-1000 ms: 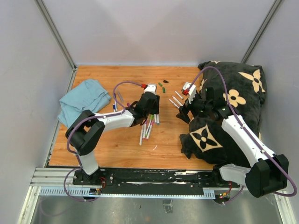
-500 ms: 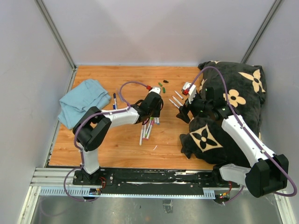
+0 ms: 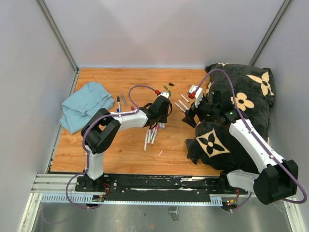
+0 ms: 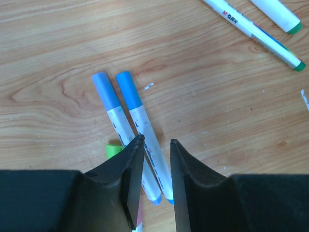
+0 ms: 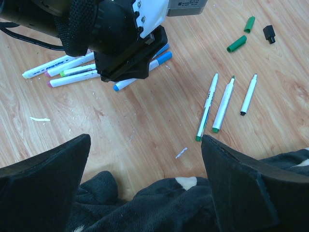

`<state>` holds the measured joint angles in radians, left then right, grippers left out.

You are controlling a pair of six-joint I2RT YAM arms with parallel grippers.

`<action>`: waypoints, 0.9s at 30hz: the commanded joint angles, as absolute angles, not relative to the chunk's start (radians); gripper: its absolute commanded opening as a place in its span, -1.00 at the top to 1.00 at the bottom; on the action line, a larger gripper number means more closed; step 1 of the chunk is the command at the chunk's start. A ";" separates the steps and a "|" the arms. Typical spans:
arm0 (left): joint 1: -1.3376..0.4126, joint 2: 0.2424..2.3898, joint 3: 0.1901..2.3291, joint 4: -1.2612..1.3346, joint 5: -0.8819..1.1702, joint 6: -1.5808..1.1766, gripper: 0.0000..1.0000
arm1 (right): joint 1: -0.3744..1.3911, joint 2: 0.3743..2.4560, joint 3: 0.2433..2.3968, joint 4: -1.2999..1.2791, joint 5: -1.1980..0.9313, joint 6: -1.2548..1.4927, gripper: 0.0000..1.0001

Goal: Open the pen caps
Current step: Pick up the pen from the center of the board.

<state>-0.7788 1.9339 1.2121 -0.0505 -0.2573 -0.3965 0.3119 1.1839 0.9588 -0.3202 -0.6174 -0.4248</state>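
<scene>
Two white markers lie side by side on the wood, one with a blue pen cap (image 4: 105, 89), the other with a lighter blue cap (image 4: 129, 87). My left gripper (image 4: 157, 142) (image 3: 161, 115) is low over them, its jaws narrowly open astride the barrel of the deeper-blue marker, with a slit of space still showing beside it. A green cap (image 4: 113, 150) peeks out by the left finger. Loose green caps (image 5: 236, 43) (image 5: 249, 23) and a black cap (image 5: 269, 33) lie farther back. My right gripper (image 5: 145, 140) (image 3: 189, 118) is wide open and holds nothing.
Three uncapped pens (image 5: 223, 104) lie near the right gripper. More markers (image 3: 152, 133) are bunched at mid-table. A black blanket with beige flowers (image 3: 236, 121) covers the right side. A blue cloth (image 3: 87, 104) sits at the left, with a marker (image 3: 118, 104) at its edge.
The left gripper has shifted slightly right over the marker bunch, and its jaws have narrowed around a marker. The right arm has stayed still.
</scene>
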 commanded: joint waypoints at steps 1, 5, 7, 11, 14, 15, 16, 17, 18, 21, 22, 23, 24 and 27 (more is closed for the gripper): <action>-0.782 1.950 1.249 -0.078 -0.273 -0.406 0.33 | 0.284 1.175 0.993 -0.339 -0.613 -0.437 -0.97; -0.782 1.967 1.265 -0.101 -0.265 -0.402 0.33 | 0.283 1.172 0.994 -0.340 -0.614 -0.436 -0.96; -0.782 1.969 1.268 -0.109 -0.265 -0.403 0.33 | 0.282 1.168 0.994 -0.339 -0.616 -0.435 -0.97; -0.782 1.965 1.261 -0.119 -0.266 -0.404 0.34 | 0.278 1.164 0.994 -0.340 -0.620 -0.434 -0.97; -0.782 1.967 1.260 -0.126 -0.251 -0.400 0.35 | 0.277 1.159 0.994 -0.339 -0.623 -0.433 -0.97; -0.783 1.969 1.260 -0.128 -0.244 -0.399 0.36 | 0.278 1.158 0.994 -0.340 -0.623 -0.433 -0.97; -0.782 1.971 1.259 -0.131 -0.236 -0.397 0.40 | 0.276 1.156 0.994 -0.340 -0.624 -0.433 -0.97; -0.783 1.971 1.259 -0.132 -0.228 -0.394 0.47 | 0.276 1.154 0.994 -0.340 -0.624 -0.433 -0.97; -0.785 1.972 1.261 -0.136 -0.220 -0.392 0.49 | 0.275 1.153 0.994 -0.341 -0.624 -0.431 -0.97; -0.793 1.973 1.261 -0.145 -0.213 -0.385 0.52 | 0.274 1.149 0.994 -0.340 -0.627 -0.431 -0.97; -0.797 1.973 1.261 -0.147 -0.212 -0.384 0.53 | 0.273 1.148 0.995 -0.341 -0.627 -0.430 -0.97; -0.801 1.972 1.261 -0.150 -0.211 -0.380 0.53 | 0.274 1.147 0.994 -0.341 -0.629 -0.430 -0.97; -0.805 1.970 1.262 -0.154 -0.209 -0.376 0.54 | 0.274 1.146 0.994 -0.340 -0.629 -0.430 -0.97; -0.819 1.963 1.257 -0.165 -0.210 -0.365 0.56 | 0.272 1.146 0.994 -0.340 -0.630 -0.430 -0.97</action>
<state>-0.7967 1.9553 1.2442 -0.1413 -0.2234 -0.3912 0.3092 1.1687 0.9592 -0.3206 -0.6189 -0.4248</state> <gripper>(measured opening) 0.230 0.984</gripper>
